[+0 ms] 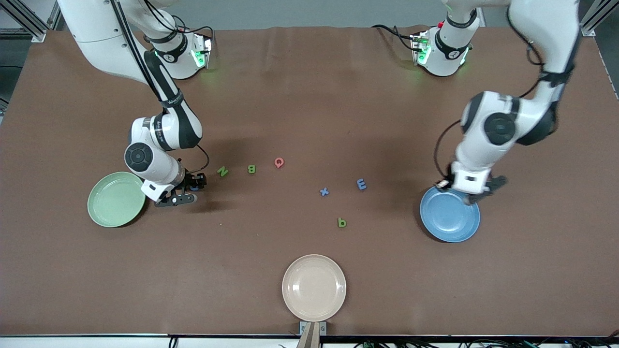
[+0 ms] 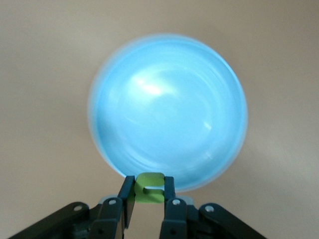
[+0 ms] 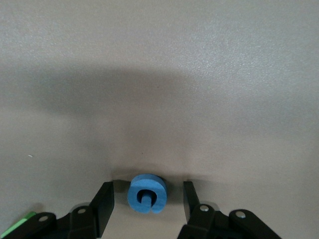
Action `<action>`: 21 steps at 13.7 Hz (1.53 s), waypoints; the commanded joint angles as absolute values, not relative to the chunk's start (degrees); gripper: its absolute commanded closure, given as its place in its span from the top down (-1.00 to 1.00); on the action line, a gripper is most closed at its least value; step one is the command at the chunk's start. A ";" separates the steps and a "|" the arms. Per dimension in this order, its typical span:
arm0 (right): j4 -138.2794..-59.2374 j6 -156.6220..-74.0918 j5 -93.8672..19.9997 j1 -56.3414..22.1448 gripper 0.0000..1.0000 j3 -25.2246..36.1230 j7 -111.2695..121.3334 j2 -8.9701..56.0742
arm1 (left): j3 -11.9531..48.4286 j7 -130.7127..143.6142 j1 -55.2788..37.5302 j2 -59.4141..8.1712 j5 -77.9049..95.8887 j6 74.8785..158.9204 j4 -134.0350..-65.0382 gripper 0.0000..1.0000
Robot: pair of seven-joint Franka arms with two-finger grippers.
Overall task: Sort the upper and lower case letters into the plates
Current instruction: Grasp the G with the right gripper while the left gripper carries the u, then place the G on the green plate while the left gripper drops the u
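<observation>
Table (image 1: 309, 96) of brown cloth carries three plates: a cream plate (image 1: 314, 287) nearest the front camera, a pale green plate (image 1: 116, 199) toward the right arm's end and a blue plate (image 1: 449, 215) toward the left arm's end. Left gripper (image 2: 148, 195) hangs over the blue plate's rim, jaws pinching a green u (image 2: 149, 188). Right gripper (image 3: 146, 199) sits low at the table beside the green plate, jaws spread either side of a blue G (image 3: 146, 193), not touching it. Between the plates lie a green N (image 1: 222, 171), green B (image 1: 251, 168) and pink-red Q (image 1: 279, 162) in a row, with a blue x (image 1: 324, 192), blue m (image 1: 361, 183) and green b (image 1: 342, 222) nearer the blue plate.
</observation>
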State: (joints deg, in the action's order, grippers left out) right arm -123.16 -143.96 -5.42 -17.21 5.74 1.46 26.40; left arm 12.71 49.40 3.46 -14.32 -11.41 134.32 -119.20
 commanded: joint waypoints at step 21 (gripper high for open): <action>-119.98 -130.78 -5.01 -13.01 -0.55 14.84 22.64 19.69 | 14.77 62.21 -8.24 -30.23 -12.30 129.37 -104.76 1.00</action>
